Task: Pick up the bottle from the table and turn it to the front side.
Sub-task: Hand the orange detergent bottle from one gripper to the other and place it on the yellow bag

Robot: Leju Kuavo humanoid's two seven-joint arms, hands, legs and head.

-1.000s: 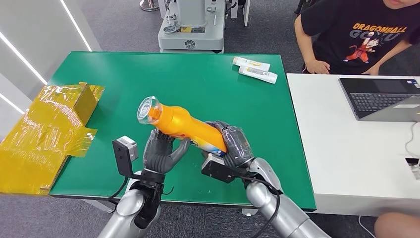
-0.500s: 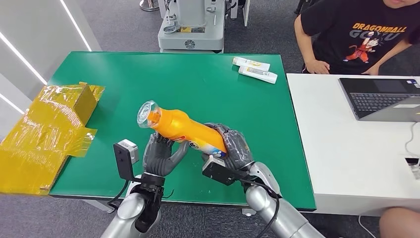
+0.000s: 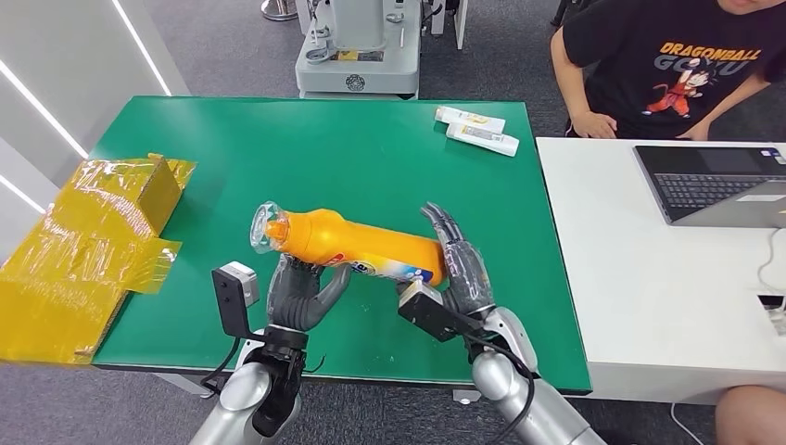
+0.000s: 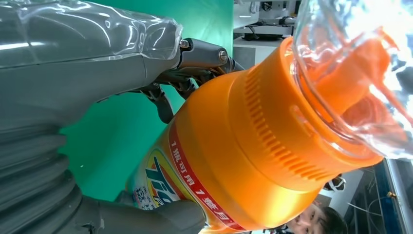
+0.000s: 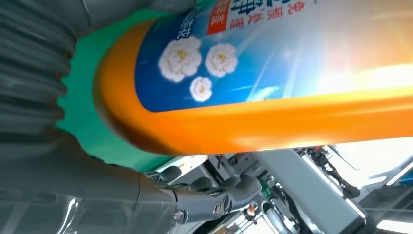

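The orange plastic detergent bottle with a clear cap over its orange nozzle (image 3: 348,248) is held lying almost level above the green surface (image 3: 371,158), cap end toward the robot's left. The left hand (image 3: 301,292) supports it from below near the neck, fingers curled up around the body. The right hand (image 3: 461,264) stands at the base end with its fingers extended and apart, gripping nothing; from the right wrist view the base appears to lie just beside the palm, though contact cannot be confirmed.

Judgement on the step in hand: the right hand has let go of the base while the left hand holds the bottle. To do it well, the left hand should carry the weight firmly, since the smooth body could slip, while the right hand re-closes on the base before turning further.

The blue label with white flowers and red print faces downward toward the wrists, so the front is not yet presented.
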